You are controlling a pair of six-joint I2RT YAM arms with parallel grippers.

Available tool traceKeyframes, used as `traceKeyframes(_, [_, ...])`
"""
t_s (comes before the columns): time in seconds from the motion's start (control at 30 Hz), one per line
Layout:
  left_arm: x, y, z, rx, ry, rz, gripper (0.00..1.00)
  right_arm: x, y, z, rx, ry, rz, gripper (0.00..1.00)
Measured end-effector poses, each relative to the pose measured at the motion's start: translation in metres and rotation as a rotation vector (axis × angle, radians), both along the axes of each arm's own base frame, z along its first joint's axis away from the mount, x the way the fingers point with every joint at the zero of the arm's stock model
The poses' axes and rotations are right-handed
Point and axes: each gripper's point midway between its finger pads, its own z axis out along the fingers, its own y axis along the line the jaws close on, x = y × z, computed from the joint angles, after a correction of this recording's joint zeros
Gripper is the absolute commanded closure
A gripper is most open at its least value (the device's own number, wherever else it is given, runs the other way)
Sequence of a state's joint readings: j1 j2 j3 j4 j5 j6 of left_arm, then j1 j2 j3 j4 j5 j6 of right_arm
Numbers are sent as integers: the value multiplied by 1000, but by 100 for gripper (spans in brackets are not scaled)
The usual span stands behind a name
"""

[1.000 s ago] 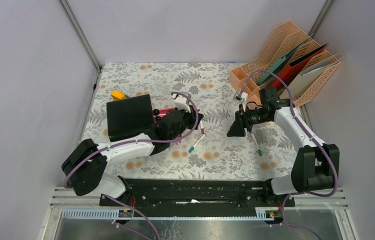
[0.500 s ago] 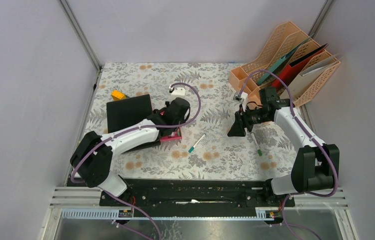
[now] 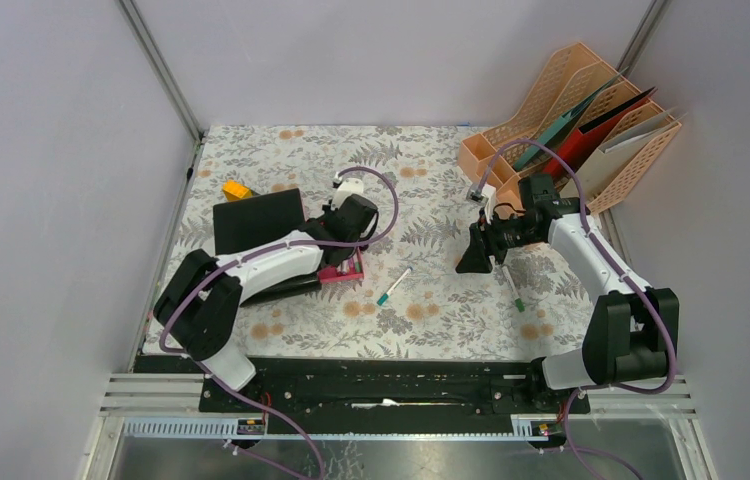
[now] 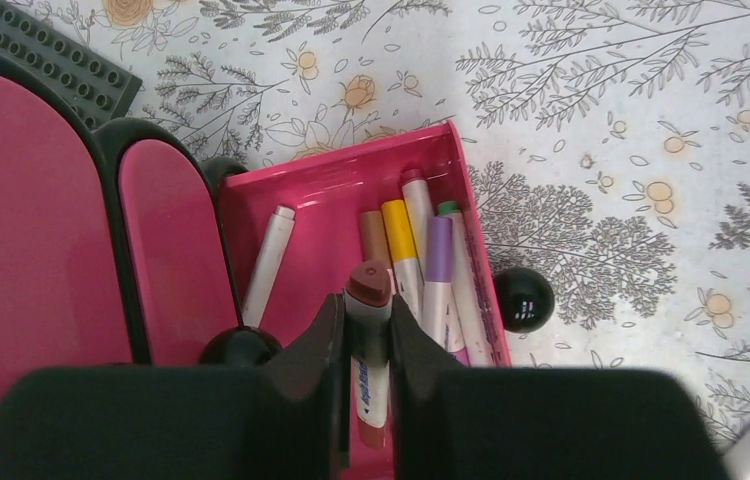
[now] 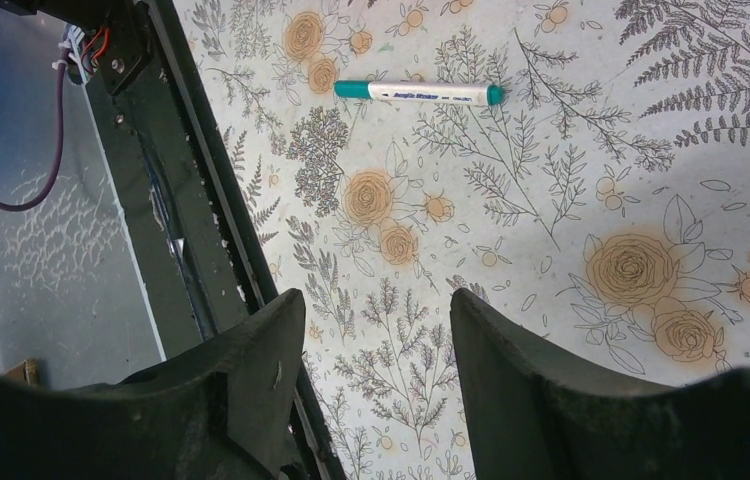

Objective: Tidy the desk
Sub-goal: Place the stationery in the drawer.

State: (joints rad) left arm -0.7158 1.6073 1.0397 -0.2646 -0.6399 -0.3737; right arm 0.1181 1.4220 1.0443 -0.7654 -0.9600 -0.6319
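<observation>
Left gripper (image 4: 364,312), apparently tight on marker (image 4: 369,284)

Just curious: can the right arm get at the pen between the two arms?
Probably yes: the right gripper is open and empty, and only bare desk lies between it and the pen.

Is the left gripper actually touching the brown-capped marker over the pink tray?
Touching. The left wrist view shows the left gripper clamped against both sides of the brown-capped marker, with no gap, above the pink tray.
</observation>
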Motion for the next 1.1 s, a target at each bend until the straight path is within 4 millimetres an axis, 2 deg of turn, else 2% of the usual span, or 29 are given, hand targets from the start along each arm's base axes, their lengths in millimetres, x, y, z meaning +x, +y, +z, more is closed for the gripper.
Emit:
traceKeyframes(0.17, [1,7,-10,35,21,14,38,0,-1,-1,-5,-1,-1,38])
traceKeyframes(0.27, [4,4,-8,27,10,8,32,1,-1,-1,-9,-2,-3,38])
traceKeyframes(0.5, [0,-7,-2,-29,17,-34,2,1,-1,-1,-10,-12,4,38])
traceKeyframes(0.6, [-3,-13,10,-88,-6,-67,1,1,-2,-2,-12,-21,10,38])
traceKeyframes(0.8, [-14,-25,53,-254,-107,-155,1,3,-3,-3,-21,-43,22,38])
traceKeyframes(0.9, [-19,-31,66,-317,-140,-198,1,3,-3,-4,-23,-51,27,38])
traceKeyframes(1.0, [-26,-37,68,-369,-149,-249,1,3,-4,-4,-30,-57,32,38])
traceKeyframes(1.1, [-33,-45,62,-412,-127,-302,1,2,-5,-5,-35,-61,36,38])
